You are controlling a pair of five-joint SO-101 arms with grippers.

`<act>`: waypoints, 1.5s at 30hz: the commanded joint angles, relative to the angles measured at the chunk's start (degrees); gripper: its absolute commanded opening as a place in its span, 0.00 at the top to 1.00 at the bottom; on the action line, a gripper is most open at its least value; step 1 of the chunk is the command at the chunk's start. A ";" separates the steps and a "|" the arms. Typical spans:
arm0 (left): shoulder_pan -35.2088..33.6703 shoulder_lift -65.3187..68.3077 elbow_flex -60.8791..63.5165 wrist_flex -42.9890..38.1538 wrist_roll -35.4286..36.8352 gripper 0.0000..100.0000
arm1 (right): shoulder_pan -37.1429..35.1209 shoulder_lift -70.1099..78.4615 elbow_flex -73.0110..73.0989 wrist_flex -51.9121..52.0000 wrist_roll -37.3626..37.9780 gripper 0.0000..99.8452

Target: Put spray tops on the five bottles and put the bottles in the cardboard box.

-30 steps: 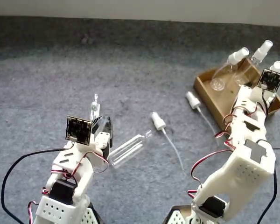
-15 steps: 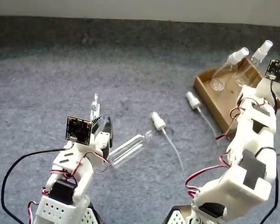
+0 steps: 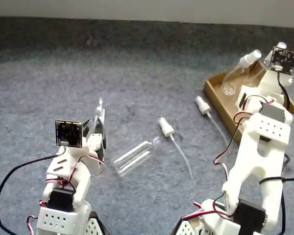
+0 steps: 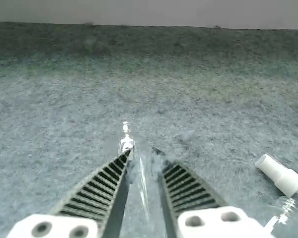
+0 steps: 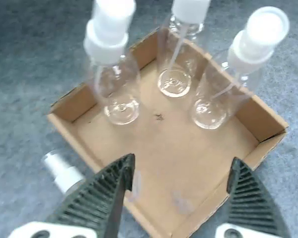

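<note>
Our left gripper (image 4: 143,159) is shut and empty near the light, slippery bottle (image 4: 125,144); right gripper (image 5: 183,161) gapes above the cardboard box (image 5: 154,144).

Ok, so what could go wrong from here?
The right gripper hangs open over the box, close to three capped bottles; lowering could knock them over. The left gripper holds a clear bottle that pokes past its fingertips, so it may slip. The other loose bottle lies on its side and could roll.

By the left hand (image 4: 141,157) a clear bottle (image 4: 139,198); nearby on carpet (image 4: 64,74), a spray top (image 4: 280,176).
</note>
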 commanded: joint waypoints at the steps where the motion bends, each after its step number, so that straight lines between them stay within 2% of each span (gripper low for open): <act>1: -1.36 0.13 -2.07 -0.44 -0.70 0.99 | -6.11 -7.34 -0.75 8.13 0.35 0.74; 5: -1.45 0.13 -5.58 5.63 -0.79 0.99 | -12.53 -11.91 -0.75 13.76 0.18 0.74; 8: -4.00 0.13 -9.54 11.25 -0.79 0.99 | -17.54 -14.73 -0.57 15.43 0.18 0.74; 13: -9.19 0.13 -12.18 13.19 -0.79 0.99 | -26.77 -17.19 -0.31 17.80 -0.18 0.74; 17: -11.47 0.13 -12.09 13.19 -0.70 0.99 | -34.51 -17.19 -0.66 21.67 -8.18 0.74; 23: -12.97 0.13 -12.00 13.19 -0.53 0.99 | -44.35 -17.10 -0.40 22.02 -14.33 0.74; 31: -12.97 0.13 -11.91 13.10 -0.62 0.99 | -55.08 -17.01 -0.13 26.95 -30.86 0.74; 36: -12.97 0.13 -11.91 13.10 -0.62 0.99 | -58.77 -17.01 3.12 27.56 -39.47 0.74; 41: -12.97 0.13 -11.91 13.10 -0.62 0.99 | -58.68 -16.40 8.66 19.56 -40.44 0.74; 45: -12.97 0.13 -11.82 13.10 -0.62 0.99 | -59.03 -10.68 9.45 19.47 -43.08 0.74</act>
